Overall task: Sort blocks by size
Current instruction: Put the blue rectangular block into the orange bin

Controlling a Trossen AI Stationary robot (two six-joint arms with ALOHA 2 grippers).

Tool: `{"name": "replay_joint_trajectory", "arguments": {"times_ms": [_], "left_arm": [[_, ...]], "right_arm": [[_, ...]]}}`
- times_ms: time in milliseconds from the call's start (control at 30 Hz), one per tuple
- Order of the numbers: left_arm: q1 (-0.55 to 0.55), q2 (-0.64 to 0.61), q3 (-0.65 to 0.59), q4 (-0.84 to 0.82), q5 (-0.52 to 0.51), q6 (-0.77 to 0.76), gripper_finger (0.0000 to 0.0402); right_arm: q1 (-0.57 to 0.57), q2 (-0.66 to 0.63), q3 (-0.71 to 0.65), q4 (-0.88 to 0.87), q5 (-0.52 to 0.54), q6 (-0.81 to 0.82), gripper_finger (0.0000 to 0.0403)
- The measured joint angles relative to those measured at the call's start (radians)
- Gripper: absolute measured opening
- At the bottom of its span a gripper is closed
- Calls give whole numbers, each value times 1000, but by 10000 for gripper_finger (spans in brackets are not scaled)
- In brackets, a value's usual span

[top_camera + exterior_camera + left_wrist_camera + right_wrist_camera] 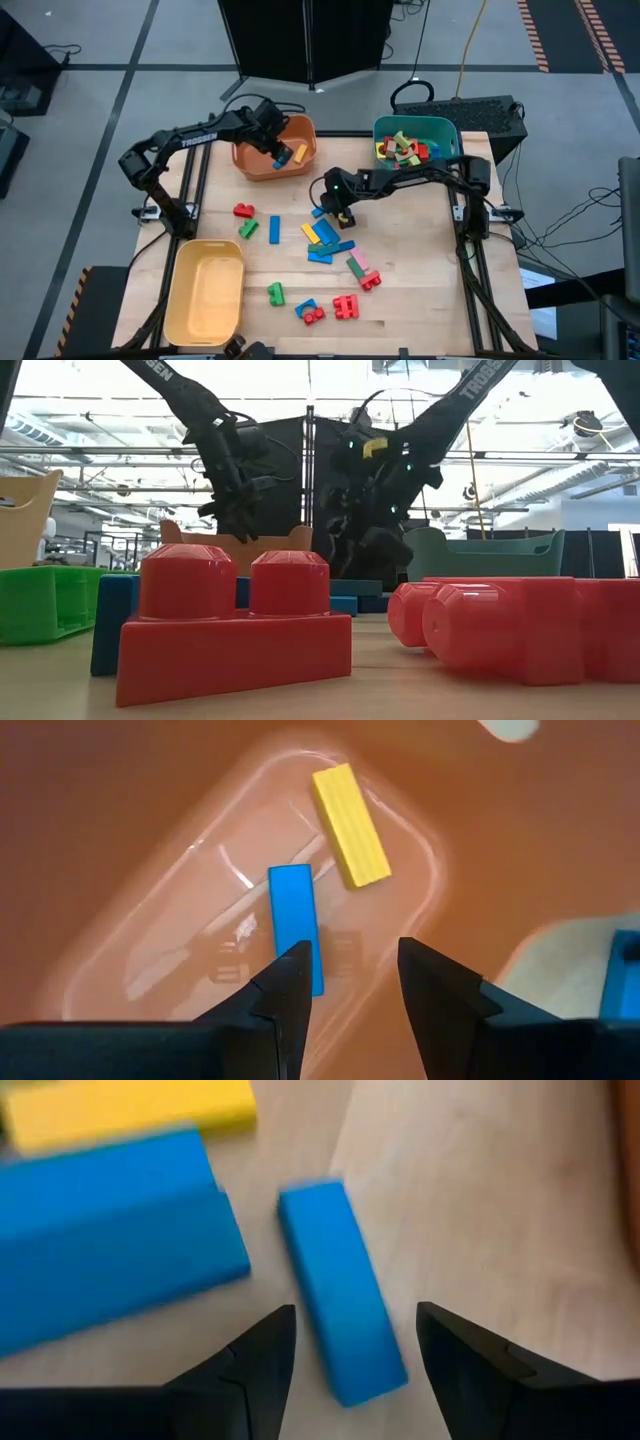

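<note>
My left gripper hangs open and empty over the orange bin. A blue bar and a yellow bar lie flat on the bin's floor below its fingers. My right gripper is open, low over the table's middle. Its fingers stand on either side of a small blue bar that lies flat on the wood, without touching it. Next to that bar lie larger blue blocks and a yellow one. More blocks are scattered over the table.
A teal bin at the far right holds several mixed blocks. A yellow bin stands at the near left. Loose blocks lie near the front: a green block and two red studded bricks.
</note>
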Motion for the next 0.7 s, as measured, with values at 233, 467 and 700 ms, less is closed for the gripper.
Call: {"name": "replay_joint_trajectory", "arguments": {"times_ms": [233, 467, 700], "left_arm": [[-38, 0, 0, -1, 34, 7, 146], [-61, 0, 0, -1, 72, 0, 146], [-77, -11, 0, -1, 171, -31, 146]], "right_arm": [[-19, 29, 1, 5, -33, 7, 196], [-23, 28, 1, 6, -39, 60, 140], [-25, 26, 0, 12, -52, 123, 85]]}}
